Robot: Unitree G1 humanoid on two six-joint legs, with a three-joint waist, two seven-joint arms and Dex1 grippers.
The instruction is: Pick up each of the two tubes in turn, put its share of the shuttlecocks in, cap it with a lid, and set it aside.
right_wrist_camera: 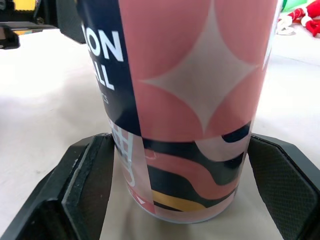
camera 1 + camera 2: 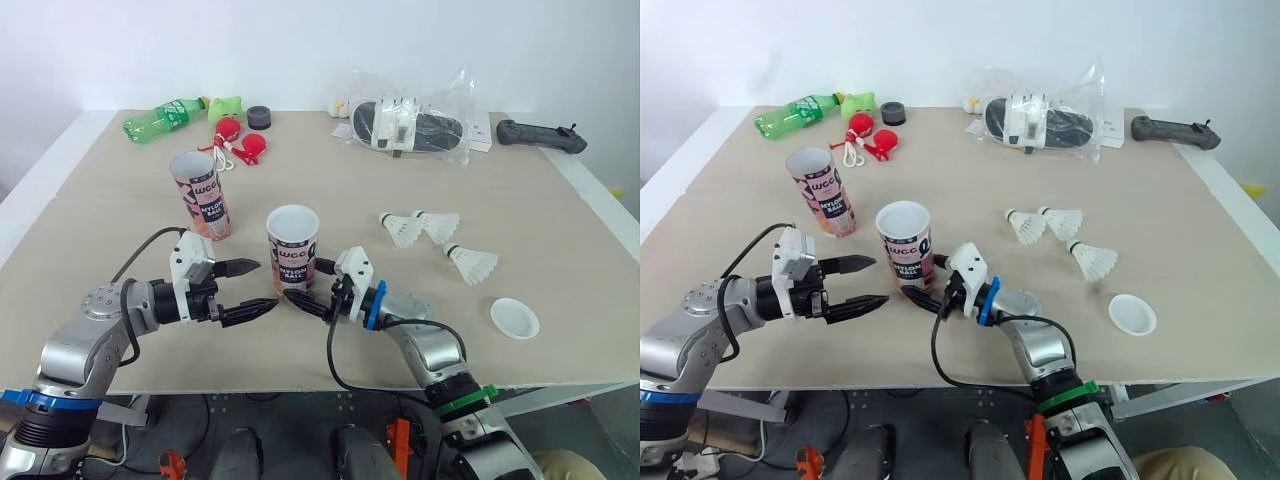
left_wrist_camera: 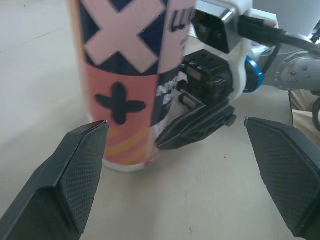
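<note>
Tube (image 2: pixel 293 245) upright, centre of frame, top open. Right gripper (image 2: pixel 312 290) straddles its base; I can't tell if clamped. Left gripper (image 2: pixel 265 285) spread wide, just left of it. I judge thin card: light, tippy, crushable. Grip mid-wall, gently.

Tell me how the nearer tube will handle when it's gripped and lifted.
The nearer tube stands upright, open-topped and seemingly empty, so it is probably light. Tall on a narrow base, it would likely tip if pushed near the rim. With the right gripper low at its base, it may wobble when lifted; the glossy wrap could slip.
</note>
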